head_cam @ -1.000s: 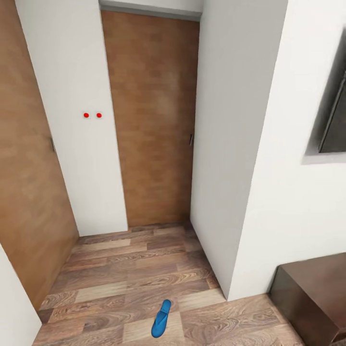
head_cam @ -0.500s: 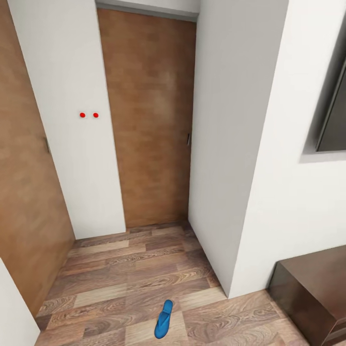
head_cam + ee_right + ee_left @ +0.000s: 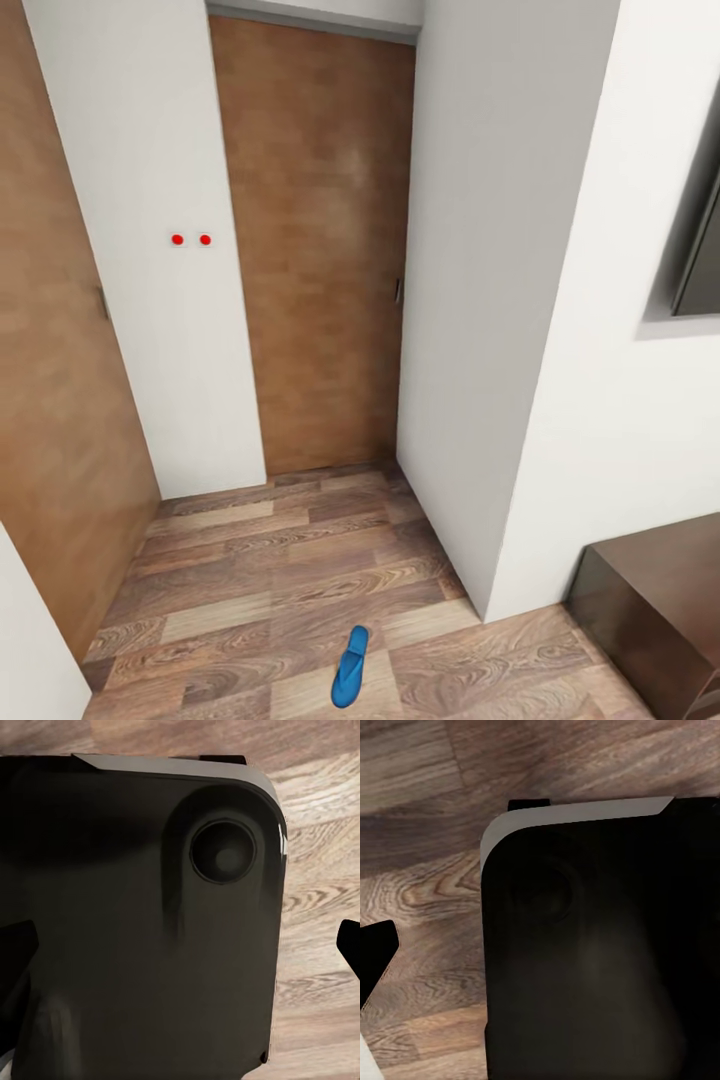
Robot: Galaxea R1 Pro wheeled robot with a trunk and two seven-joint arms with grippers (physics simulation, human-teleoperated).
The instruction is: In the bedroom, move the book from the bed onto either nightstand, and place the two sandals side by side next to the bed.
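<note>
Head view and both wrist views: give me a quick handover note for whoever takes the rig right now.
Grippers: the wrist views show dark robot body over plank floor; whether either gripper is open or shut cannot be told.
Things: one blue sandal lies on the wood floor in front of the robot, near a white wall corner. A dark wooden cabinet sits at right.
Done: nothing evident.
Left: both sandals beside the bed, book to a nightstand.

White walls (image 3: 500, 300) frame a recess with two brown wooden doors (image 3: 315, 250); two red dots (image 3: 191, 240) mark the panel between them. Wood-plank floor (image 3: 280, 580) below, a dark cabinet (image 3: 655, 600) at the right, a dark wall-mounted screen (image 3: 700, 270) above it
</note>
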